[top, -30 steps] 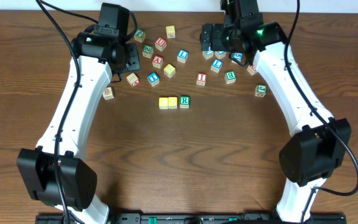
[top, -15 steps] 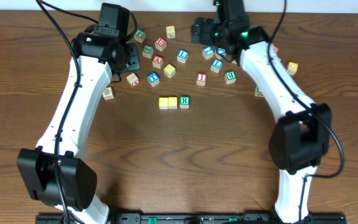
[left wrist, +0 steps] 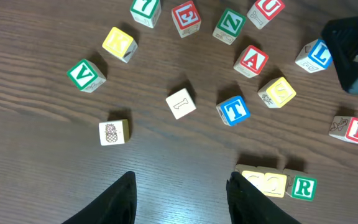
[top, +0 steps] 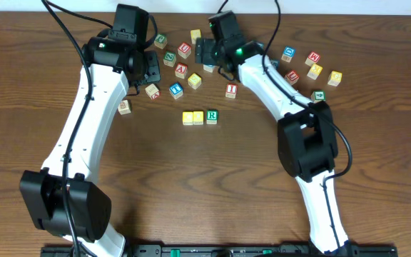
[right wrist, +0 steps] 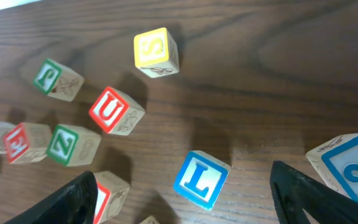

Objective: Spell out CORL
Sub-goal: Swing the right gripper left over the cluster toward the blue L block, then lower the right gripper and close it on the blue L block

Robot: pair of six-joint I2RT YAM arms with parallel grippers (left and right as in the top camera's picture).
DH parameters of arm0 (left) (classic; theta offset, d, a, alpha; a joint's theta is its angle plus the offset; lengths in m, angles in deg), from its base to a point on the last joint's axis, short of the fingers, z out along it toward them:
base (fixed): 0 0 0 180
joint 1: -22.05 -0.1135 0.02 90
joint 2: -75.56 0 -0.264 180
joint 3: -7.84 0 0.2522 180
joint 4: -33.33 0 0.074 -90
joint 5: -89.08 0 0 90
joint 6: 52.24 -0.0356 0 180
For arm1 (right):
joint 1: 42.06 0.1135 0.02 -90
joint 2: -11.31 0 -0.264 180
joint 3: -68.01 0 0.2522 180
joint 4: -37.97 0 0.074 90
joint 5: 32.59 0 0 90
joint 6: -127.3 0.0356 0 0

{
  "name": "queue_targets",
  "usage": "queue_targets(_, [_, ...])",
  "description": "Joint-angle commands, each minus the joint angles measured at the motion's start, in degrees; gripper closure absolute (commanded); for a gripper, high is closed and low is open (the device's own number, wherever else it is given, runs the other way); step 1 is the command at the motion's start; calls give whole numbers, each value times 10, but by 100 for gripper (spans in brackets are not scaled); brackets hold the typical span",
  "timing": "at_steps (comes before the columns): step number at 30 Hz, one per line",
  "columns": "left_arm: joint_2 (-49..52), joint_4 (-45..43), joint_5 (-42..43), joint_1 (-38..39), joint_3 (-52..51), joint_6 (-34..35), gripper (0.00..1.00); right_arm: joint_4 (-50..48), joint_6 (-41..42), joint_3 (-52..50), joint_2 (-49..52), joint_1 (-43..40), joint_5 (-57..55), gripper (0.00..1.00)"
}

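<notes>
Crowding is my worry: my right gripper (right wrist: 184, 173) hangs with its fingers wide apart and nothing held, over the blue L cube (right wrist: 201, 180), which sits skewed to my jaws; closing on its corners could spin it or squirt it out. A red-marked cube (right wrist: 110, 194) lies just beside one finger and a blue-figured cube (right wrist: 347, 167) near the other, so I judge either could get shoved or pinched along. My left gripper (left wrist: 180, 186) is also apart and empty, high above the table, away from the row. Counted: two yellow cubes (top: 189, 117) side by side in the row; one green R cube (top: 212, 116) against them; one L cube under my right hand; three placed, one to go.
</notes>
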Motion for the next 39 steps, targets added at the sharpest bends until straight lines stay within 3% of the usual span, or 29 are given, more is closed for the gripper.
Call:
queue_targets(1, [-16,5,-7,0,15,-5,53,-7,9,17,15,11,-53,20])
queue_targets(15, [-16,7,-7,0,15,-5,53,-29,31,17,54,21,-105,33])
queue_targets(21, [-16,8,-7,0,15,-5,53,-33,31,17,58,21,-104,44])
queue_targets(39, [-16,10,-7,0,15,-5,54,-50,32,17,76,28,-109,45])
